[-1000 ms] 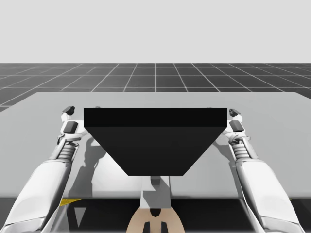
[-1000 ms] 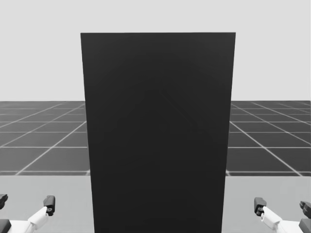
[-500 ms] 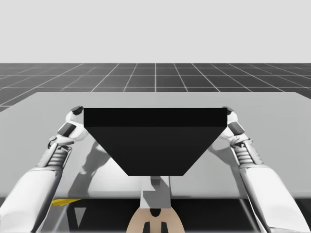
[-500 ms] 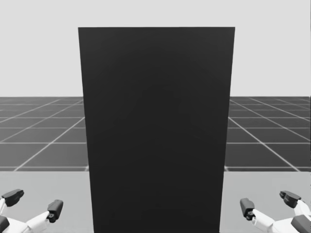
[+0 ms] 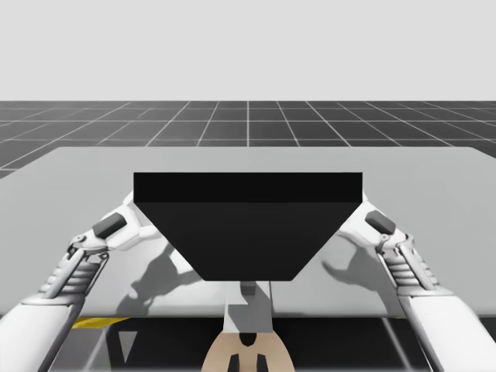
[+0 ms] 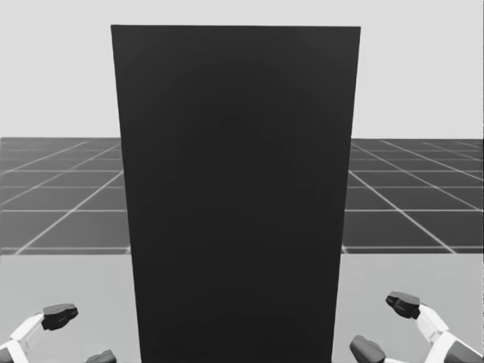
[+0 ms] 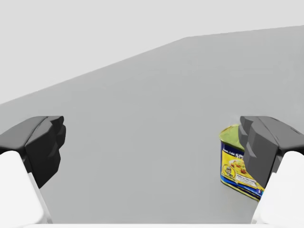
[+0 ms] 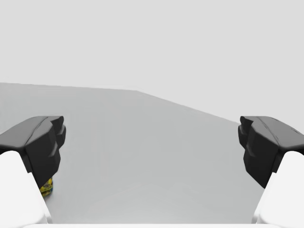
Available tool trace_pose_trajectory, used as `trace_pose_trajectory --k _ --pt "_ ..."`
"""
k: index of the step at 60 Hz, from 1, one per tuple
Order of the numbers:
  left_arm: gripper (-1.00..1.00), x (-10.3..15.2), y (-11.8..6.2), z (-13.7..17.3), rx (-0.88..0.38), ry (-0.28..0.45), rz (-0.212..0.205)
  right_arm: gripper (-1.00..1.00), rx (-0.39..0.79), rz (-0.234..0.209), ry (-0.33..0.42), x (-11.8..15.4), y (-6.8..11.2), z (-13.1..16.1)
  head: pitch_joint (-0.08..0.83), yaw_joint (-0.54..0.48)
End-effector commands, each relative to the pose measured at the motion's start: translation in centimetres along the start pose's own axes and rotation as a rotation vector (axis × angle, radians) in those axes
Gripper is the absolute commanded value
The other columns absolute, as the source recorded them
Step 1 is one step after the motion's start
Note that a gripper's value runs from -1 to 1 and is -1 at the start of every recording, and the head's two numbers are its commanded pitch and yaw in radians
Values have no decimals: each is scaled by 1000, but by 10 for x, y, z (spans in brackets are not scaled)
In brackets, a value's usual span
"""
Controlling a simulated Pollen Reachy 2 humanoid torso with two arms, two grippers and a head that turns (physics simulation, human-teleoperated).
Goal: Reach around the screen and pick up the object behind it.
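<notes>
From the high view, the black screen (image 5: 248, 232) stood upright in the middle of the grey table (image 5: 442, 178). My left arm (image 5: 74, 267) reached up along its left side and my right arm (image 5: 415, 267) along its right. Both wrists were just beside the screen's edges, and nothing behind it could be seen from there.

In the head view the screen blocked the whole middle. My left gripper (image 6: 79, 336) showed low at its left and my right gripper (image 6: 387, 327) low at its right, each with its jaws spread wide and nothing between them.

The left wrist view looked across bare table on the far side of the screen. A yellow-and-blue tin (image 7: 233, 159) stood upright there, ahead of the gripper and off to one side, partly hidden behind one fingertip. The jaws were wide and empty.

In the right wrist view only a sliver of the tin was visible, low beside one finger. It was ahead of the gripper and well off its line, and those jaws were wide and empty too.

I judged the reach-around to be the step in hand, with the grasp not yet begun. The tin lay on the table behind the screen, between my two grippers. The left seemed better placed. The next move would call for swinging it inward until the tin sat squarely between the fingers, then advancing and closing, with the forearm kept off the screen's edge.
</notes>
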Motion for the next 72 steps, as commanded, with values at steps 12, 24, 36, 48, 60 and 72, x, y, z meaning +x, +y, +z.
trace_pose_trajectory --k 12,24,36,48,60,72 --pt "-1000 -12 -26 -10 -254 103 17 -1000 274 -42 30 -5 21 10 114 -18" --pt "-1000 -29 -25 -36 -295 183 10 -1000 299 -44 45 -15 24 8 122 -15" --pt "-1000 -47 -26 -68 -303 254 -2 -1000 316 -42 56 -22 27 7 133 -16" --pt "-1000 -56 -44 -104 -353 284 -7 -1000 331 -37 65 -28 29 5 144 -21" --pt "-1000 -68 -57 -130 -397 314 -10 -1000 337 -34 65 -30 28 6 156 -34" --pt "-1000 -78 -66 -149 -445 355 -28 -1000 351 -28 68 -32 30 8 176 -41"
